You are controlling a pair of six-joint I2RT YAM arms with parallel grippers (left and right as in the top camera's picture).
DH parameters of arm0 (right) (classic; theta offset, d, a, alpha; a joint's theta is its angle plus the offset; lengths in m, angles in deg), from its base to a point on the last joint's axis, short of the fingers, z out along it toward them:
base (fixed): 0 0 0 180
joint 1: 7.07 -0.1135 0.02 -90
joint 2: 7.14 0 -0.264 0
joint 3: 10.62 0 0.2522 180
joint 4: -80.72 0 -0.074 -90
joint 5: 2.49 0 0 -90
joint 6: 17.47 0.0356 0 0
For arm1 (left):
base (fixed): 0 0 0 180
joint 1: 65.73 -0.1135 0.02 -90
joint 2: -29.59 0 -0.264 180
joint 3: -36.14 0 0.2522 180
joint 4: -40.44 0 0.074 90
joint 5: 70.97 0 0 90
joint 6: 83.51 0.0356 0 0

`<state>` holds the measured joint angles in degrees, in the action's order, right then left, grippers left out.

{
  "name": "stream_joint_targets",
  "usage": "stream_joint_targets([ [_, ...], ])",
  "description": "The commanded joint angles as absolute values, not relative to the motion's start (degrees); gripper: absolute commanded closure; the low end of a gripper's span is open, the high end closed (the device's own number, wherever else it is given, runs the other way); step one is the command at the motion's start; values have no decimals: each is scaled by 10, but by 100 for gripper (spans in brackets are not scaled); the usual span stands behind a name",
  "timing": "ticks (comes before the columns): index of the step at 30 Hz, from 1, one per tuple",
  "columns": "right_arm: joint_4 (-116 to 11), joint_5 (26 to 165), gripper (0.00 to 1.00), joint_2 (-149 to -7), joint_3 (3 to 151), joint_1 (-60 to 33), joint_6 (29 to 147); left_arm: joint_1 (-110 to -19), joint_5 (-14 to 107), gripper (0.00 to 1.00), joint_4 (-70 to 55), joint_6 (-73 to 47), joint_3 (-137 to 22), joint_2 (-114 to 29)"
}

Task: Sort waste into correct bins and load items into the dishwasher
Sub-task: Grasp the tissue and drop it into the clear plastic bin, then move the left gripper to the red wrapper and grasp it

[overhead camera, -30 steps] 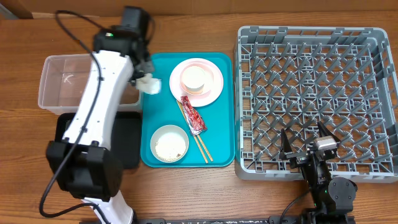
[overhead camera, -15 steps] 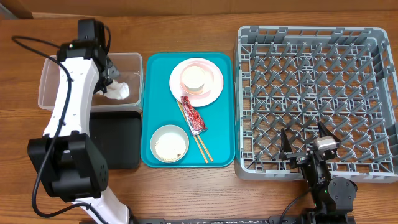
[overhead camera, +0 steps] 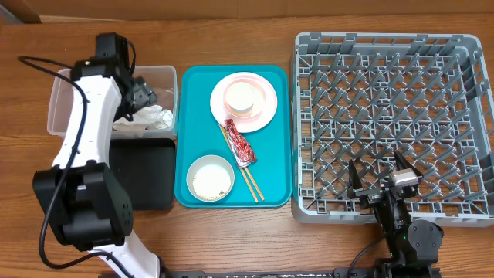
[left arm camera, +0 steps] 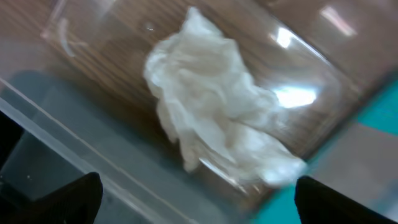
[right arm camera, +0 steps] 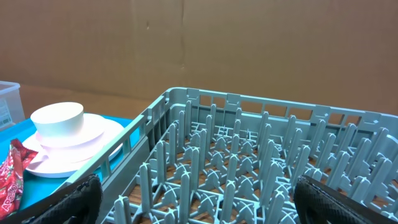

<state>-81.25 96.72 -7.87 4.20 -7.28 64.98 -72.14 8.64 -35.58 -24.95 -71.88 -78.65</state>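
Observation:
The crumpled white napkin (overhead camera: pixel 154 117) (left arm camera: pixel 211 106) lies loose on the floor of the clear tub (overhead camera: pixel 62 83) (left arm camera: pixel 68 158). My left gripper (overhead camera: pixel 147 96) (left arm camera: pixel 199 208) hovers just above it, open, with nothing between its fingers. On the teal tray (overhead camera: pixel 193 85) are the pale pink plate (overhead camera: pixel 267 102) (right arm camera: pixel 99 132) with a white cup (overhead camera: pixel 241 96) (right arm camera: pixel 57 118) on it, the red wrapper (overhead camera: pixel 240 144) (right arm camera: pixel 9 175), a white bowl (overhead camera: pixel 211 177) holding rice, and the chopsticks (overhead camera: pixel 252 185). My right gripper (overhead camera: pixel 380 179) (right arm camera: pixel 199 202) is open over the near edge of the grey dish rack (overhead camera: pixel 394 116) (right arm camera: pixel 249 162).
The black tray (overhead camera: pixel 150 181) sits just in front of the clear tub, left of the teal tray. The left arm reaches from the table's near left edge up across the black tray. A cardboard wall stands behind the table.
My left gripper has opened and let go of the napkin, which now lies in the clear tub. The right arm has not moved.

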Motion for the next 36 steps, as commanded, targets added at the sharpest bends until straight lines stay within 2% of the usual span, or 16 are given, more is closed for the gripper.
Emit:
stream_joint_targets([
  [1, -816, 970, 0, -73, 36, -77, 650, -716, 231, 4, -390, -214, -791, -772],
  [2, -816, 970, 0, -73, 36, -77, 650, -713, 280, 9, -402, -197, -802, -767],
  [3, -816, 970, 0, -73, 36, -77, 650, -709, 319, 20, -408, -183, -807, -762],
  [5, -816, 970, 0, -73, 36, -77, 650, -698, 404, 56, -419, -139, -807, -750],
  [6, -816, 970, 0, -73, 36, -77, 650, -689, 429, 78, -428, -125, -807, -748],
  [7, -816, 970, 0, -73, 36, -77, 650, -678, 440, 96, -439, -115, -807, -749],
  [13, -816, 970, 0, -73, 36, -77, 650, -589, 397, 96, -504, -87, -794, -751],
  [19, -816, 970, 0, -73, 36, -77, 650, -484, 317, 96, -490, -119, -766, -751],
  [22, -816, 970, 0, -73, 36, -77, 650, -426, 276, 89, -462, -156, -742, -751],
  [24, -816, 970, 0, -73, 36, -77, 650, -400, 274, 73, -439, -159, -724, -751],
  [28, -816, 970, 0, -73, 36, -77, 650, -362, 274, 58, -396, -159, -688, -751],
  [36, -816, 970, 0, -73, 36, -77, 650, -343, 258, 55, -312, -205, -616, -751],
])
